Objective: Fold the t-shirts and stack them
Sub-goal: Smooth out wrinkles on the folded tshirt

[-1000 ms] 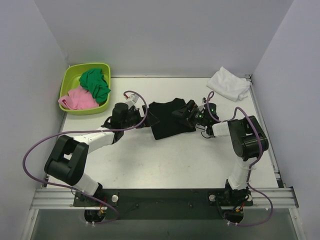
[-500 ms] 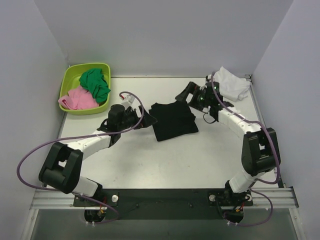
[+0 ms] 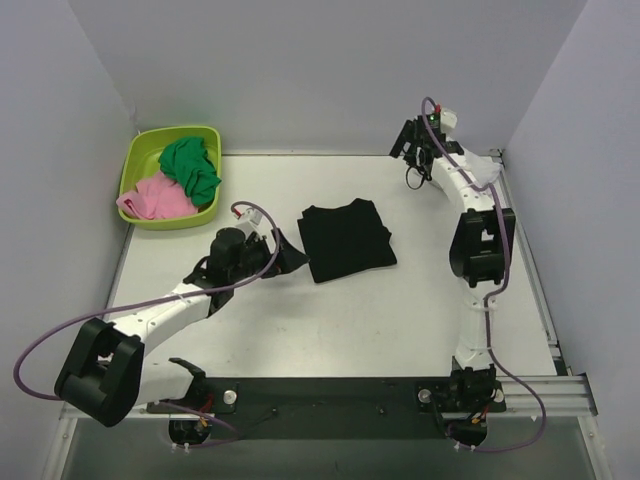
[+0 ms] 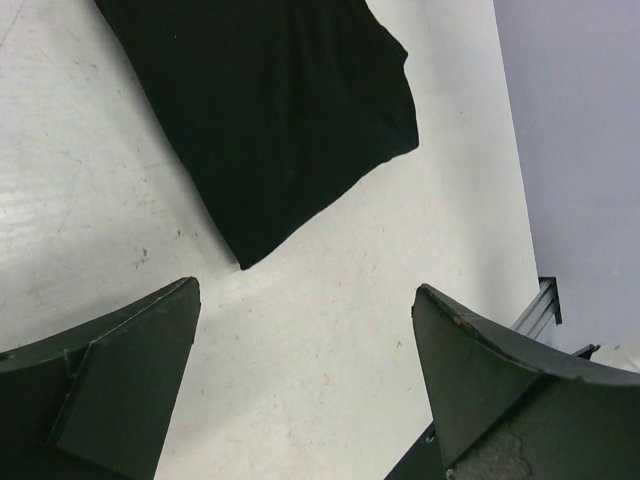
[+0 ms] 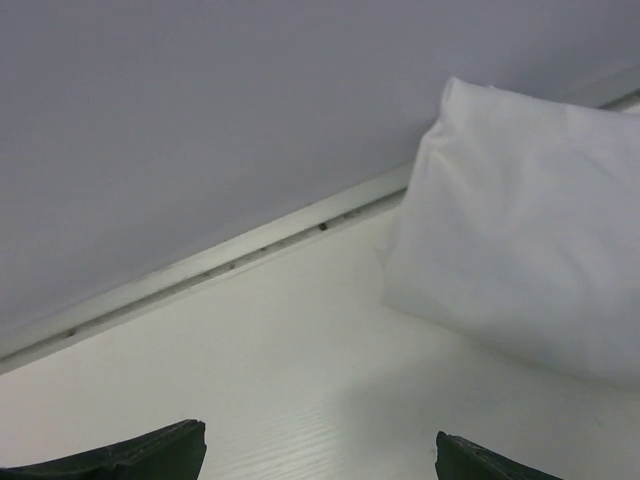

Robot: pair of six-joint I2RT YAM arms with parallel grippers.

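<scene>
Right gripper [image 5: 318,448] hangs wide open, empty, just short of the folded white t-shirt [image 5: 530,270] in the far right corner; left gripper [image 4: 305,300] gapes beside the folded black t-shirt [image 4: 270,110] at centre; I'd go low, pinch every layer.

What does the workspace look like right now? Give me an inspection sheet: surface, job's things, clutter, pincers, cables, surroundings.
Surface: white table, faint scuffs in the left wrist view.
Job's things: black t-shirt folded flat mid-table; white t-shirt folded at the far right corner. Apart, not stacked.
Clutter: lime-green tub at the far left corner, holding a green cloth and a pink cloth.
Pincers: left pincer open, empty, just short of the black t-shirt; right pincer open, empty, beside the white t-shirt.
Cables: purple cables loop along both arms.
Surroundings: grey walls on three sides; metal rail at the near edge.
</scene>
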